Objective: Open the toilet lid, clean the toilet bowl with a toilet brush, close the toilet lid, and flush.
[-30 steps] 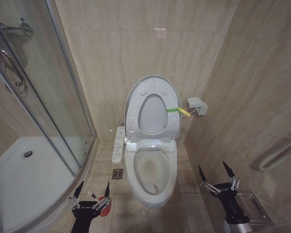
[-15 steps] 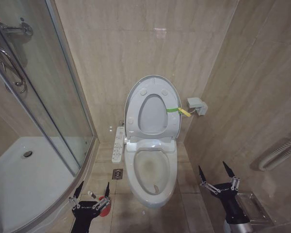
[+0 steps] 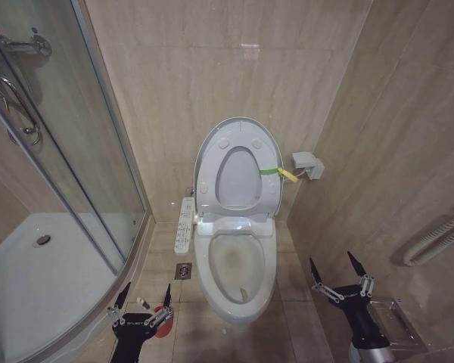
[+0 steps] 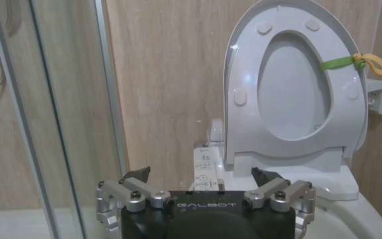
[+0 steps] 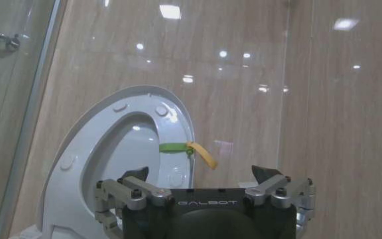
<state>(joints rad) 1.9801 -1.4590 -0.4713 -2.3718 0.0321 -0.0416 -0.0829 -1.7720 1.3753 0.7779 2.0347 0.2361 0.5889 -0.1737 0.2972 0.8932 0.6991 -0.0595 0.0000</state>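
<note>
One toilet lid point(image 3: 238, 132) stands raised against the tiled wall at 12 o'clock in the head view, the seat ring point(image 3: 237, 178) upright with it and a green band point(image 3: 270, 171) with a yellow tag looped around its edge. Below it, the toilet bowl point(image 3: 237, 306) lies open, yellowish-brown staining visible inside. A white control panel point(image 3: 185, 224) sits just beside the bowl at 9 o'clock. The left gripper point(image 3: 144, 296) hovers at 7 o'clock near a red cup holder point(image 3: 163, 318), fingers spread wide and holding nothing. The right gripper point(image 3: 335, 271) hangs at 4 o'clock, equally spread and empty. A glass shower enclosure point(image 3: 53, 166) fills the 9 o'clock side.
</note>
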